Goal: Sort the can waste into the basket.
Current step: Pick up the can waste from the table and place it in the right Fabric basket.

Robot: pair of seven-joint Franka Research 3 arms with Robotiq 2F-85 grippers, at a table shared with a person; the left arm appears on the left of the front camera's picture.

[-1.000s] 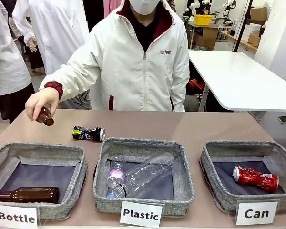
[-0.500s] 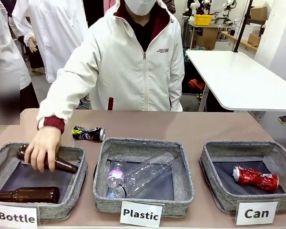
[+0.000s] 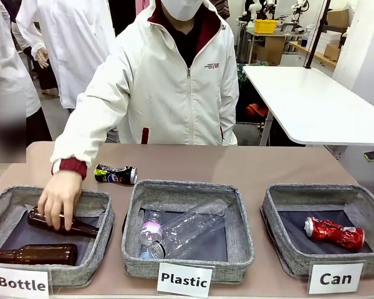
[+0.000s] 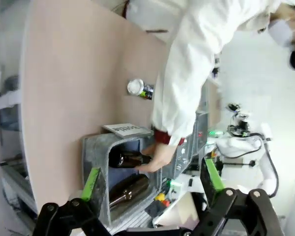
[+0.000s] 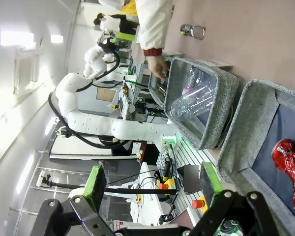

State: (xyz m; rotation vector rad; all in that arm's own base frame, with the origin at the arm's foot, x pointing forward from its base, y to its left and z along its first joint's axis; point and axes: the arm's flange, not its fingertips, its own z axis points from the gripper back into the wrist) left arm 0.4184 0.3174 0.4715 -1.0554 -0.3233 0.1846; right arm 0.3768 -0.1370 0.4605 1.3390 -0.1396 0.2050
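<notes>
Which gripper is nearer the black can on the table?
Left. The left gripper hangs by the Bottle basket, black can just beyond it; right gripper is by the Can basket, the Plastic basket between.

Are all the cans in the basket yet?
Halfway. Done: the red can lies in the Can basket. In hand: nothing; the left fingers and right fingers stand open, while the person's hand holds a brown bottle in the Bottle basket. Left: the black can, on the table, outside any basket.

One can in rightmost basket, second can on table behind basket row
</notes>
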